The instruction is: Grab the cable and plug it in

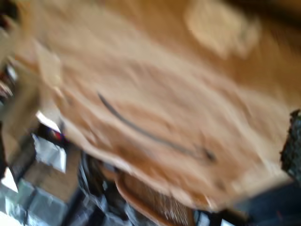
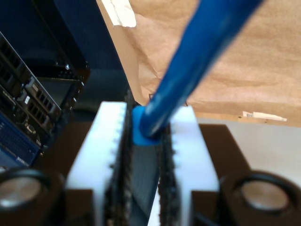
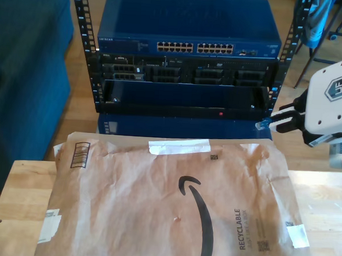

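The blue cable [image 2: 197,56] runs up and away from my second gripper [image 2: 145,123], whose white fingers [image 2: 101,150] are shut on the cable's blue boot [image 2: 140,132]. In the exterior view my second gripper [image 3: 271,122] hangs at the exterior view's right, level with the rack's dark open bay [image 3: 179,96], and the plug end [image 3: 262,126] pokes out of it toward the rack. The first wrist view is blurred and looks down on brown paper [image 1: 164,94].
A blue network switch [image 3: 189,24] with rows of ports [image 3: 193,47] tops the rack, servers [image 3: 180,73] below it. Crumpled brown packing paper [image 3: 154,208] covers the wooden table [image 3: 21,200]. A blue sofa [image 3: 24,67] stands at the exterior view's left.
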